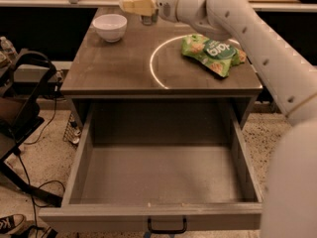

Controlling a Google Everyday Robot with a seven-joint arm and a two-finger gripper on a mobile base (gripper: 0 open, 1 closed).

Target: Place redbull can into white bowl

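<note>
The redbull can [147, 18] is held in my gripper [134, 5], lifted near the far edge of the table. Its silver parts show above and below the pale yellow fingers [141, 5]. The white bowl [110, 26] stands upright and empty at the table's far left corner. The gripper and can are just right of the bowl and above it, not over its opening.
A green snack bag [213, 51] lies on the right of the brown table top [114, 71]. Below it, a grey drawer [163, 182] is pulled fully open toward me. A black chair and cables [25, 113] stand on the floor at left.
</note>
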